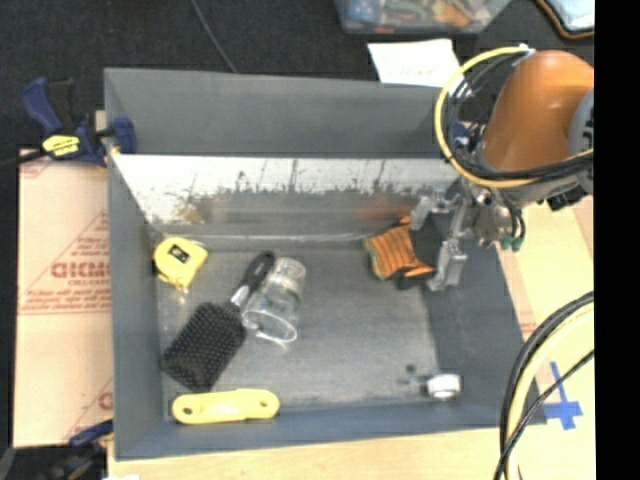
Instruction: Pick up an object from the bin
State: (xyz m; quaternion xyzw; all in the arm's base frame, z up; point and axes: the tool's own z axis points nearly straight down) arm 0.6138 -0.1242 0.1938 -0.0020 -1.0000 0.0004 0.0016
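Grey metal bin (350, 353) seen from above, with my arm coming in from the right. My gripper (440, 260) hangs low near the bin's back right corner, just beside an orange-and-black striped block (392, 251). The block may be a sponge or scrub pad, and it lies close to the back wall. Gripper and block look to be touching, but I cannot tell whether my gripper is open or closed, nor whether the block sits inside it. I judge the block light, soft and squashy, not fragile. Taking it across its narrow sides, near the middle, should hold it well. Toward the left side lie a yellow tape measure (180, 262), a black hairbrush (208, 343) and a clear cup (276, 298) on its side, brush and cup touching. A flat yellow tool (225, 406) rests by the front left corner, and a small silver piece (441, 386) near the front right.
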